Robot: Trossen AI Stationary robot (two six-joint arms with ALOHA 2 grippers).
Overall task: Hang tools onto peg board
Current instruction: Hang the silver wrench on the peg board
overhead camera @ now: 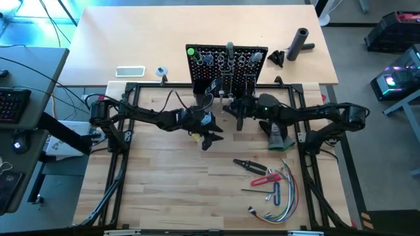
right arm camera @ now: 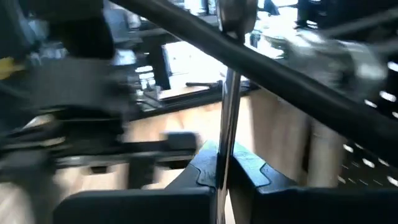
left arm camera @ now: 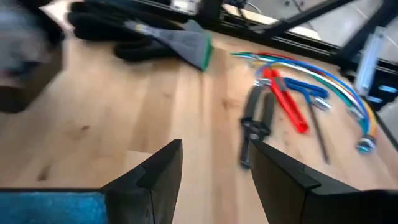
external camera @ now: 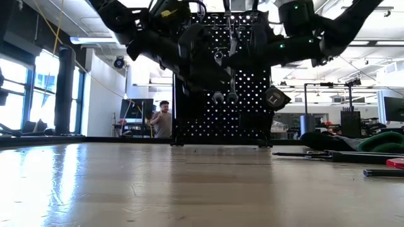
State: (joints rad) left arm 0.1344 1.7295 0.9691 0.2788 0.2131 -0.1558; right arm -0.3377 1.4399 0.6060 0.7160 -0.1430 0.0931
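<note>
Right wrist view: I see the right pincer (right arm camera: 225, 167) clamped on a slim silver wrench (right arm camera: 229, 93), its long axis standing upright, head up, in front of the black perforated peg board (overhead camera: 226, 62) near the desk's (overhead camera: 170, 190) far edge. Left pincer (left arm camera: 214, 168) hangs beside it, jaws apart, empty. Black pliers (left arm camera: 255, 121) and red-handled tool (left arm camera: 287, 102) lie toward the desk's near right corner.
</note>
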